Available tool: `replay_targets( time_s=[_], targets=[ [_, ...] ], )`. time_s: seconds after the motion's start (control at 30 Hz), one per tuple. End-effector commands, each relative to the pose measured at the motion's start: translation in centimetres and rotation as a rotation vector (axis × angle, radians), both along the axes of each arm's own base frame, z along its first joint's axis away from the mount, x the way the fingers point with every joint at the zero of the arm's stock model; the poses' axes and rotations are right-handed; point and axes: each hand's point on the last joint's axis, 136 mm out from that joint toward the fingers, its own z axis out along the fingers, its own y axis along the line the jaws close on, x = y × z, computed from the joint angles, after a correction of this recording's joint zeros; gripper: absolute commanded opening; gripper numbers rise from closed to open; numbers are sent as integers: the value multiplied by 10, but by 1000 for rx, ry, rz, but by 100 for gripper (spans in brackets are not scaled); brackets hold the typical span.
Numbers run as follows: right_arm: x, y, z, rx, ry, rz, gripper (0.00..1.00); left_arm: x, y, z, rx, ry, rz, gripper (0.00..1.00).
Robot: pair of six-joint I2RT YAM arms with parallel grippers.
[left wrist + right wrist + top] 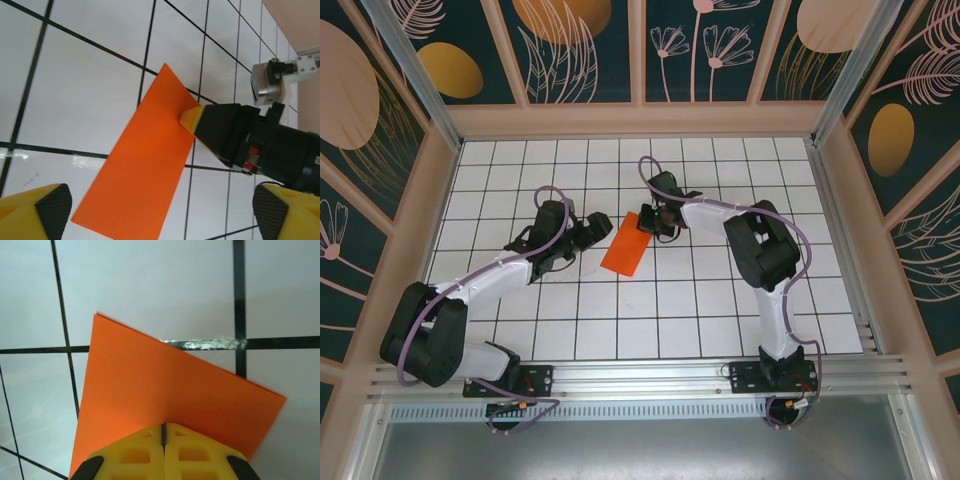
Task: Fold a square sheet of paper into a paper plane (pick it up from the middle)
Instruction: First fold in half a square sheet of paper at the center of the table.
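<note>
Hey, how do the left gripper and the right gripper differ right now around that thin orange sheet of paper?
The left gripper stands wide open, while the right gripper is shut tight. The left gripper holds nothing, while the right gripper pinches one edge of the thin orange sheet of paper. The left gripper sits at the paper's left side, the right gripper at its far end. Both have yellow fingers.

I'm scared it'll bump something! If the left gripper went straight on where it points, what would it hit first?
Probably the thin bright orange paper sheet, pinched by the right gripper; it lies right ahead of the open left gripper.
</note>
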Motion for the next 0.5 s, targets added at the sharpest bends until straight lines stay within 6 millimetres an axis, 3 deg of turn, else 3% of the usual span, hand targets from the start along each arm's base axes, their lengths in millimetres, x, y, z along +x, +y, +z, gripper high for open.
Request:
replay_targets(
  time_s=[0.0,0.23,0.47],
  targets=[
    [-5,-23,-11,-84,45,-55,0,-5,-12,11,-75,-21,-51,92],
    [-27,-53,-3,-77,53,-196,0,-17,-38,11,-109,-10,-140,74],
    [-37,-35,50,167,-91,-74,0,-29,-80,3,-196,26,-219,44]
  ],
)
